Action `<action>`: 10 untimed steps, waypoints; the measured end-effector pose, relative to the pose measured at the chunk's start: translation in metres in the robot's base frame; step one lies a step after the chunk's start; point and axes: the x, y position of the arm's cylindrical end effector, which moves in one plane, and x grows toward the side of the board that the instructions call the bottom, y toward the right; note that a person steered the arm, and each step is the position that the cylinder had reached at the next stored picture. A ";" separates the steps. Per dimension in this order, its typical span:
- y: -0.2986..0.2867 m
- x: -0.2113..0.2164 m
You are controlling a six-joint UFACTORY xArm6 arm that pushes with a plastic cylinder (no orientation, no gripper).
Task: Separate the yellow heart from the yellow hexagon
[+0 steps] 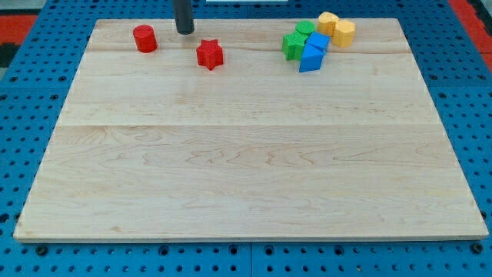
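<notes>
Yellow heart (328, 22) touches yellow hexagon (344, 32) at the counter's (246, 177) top right; my tip (185, 31), no grasping hand, stands well apart leftward.

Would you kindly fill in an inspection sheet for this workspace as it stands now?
Surface: wooden board, flat, on a blue perforated base.
Job's things: yellow heart and yellow hexagon, touching, near the view's top right.
Clutter: green blocks and blue blocks huddled beside the yellows; red cylinder and red star at top left.
Grippers: none; my tip stands between the red cylinder and red star, far from the yellows.
Cables: nothing seen.
Surroundings: red surfaces seen beyond the base at the view's top corners.
</notes>
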 end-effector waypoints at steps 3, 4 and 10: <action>0.135 -0.024; 0.157 -0.023; 0.112 0.052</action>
